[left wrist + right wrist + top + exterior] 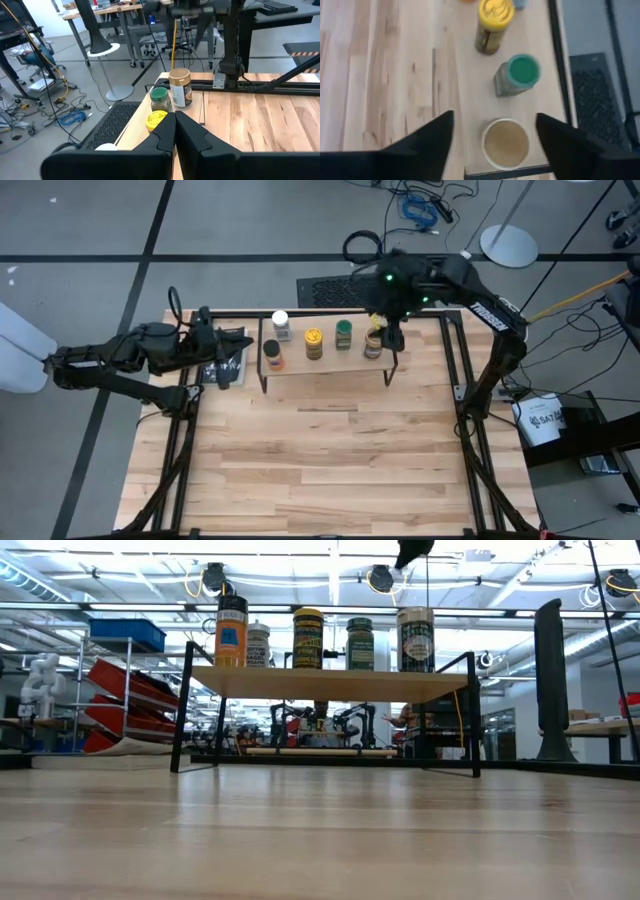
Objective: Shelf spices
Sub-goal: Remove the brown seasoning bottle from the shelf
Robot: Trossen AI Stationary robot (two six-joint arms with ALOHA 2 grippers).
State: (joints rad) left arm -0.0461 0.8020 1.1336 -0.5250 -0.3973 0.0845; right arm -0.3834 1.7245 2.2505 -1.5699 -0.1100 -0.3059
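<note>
Wooden tabletop bears shelf holding spices.

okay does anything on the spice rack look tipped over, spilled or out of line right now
Nothing stands out. All five jars stand upright on the shelf, none spilled. The right gripper hangs open directly above the tan-lidded jar; the left gripper is shut beside the shelf's end.

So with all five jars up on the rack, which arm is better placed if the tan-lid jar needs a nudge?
The right. Its gripper hangs open directly above the tan-lid jar at the rack's right end. The left gripper, shut, sits beyond the rack's opposite end.
</note>
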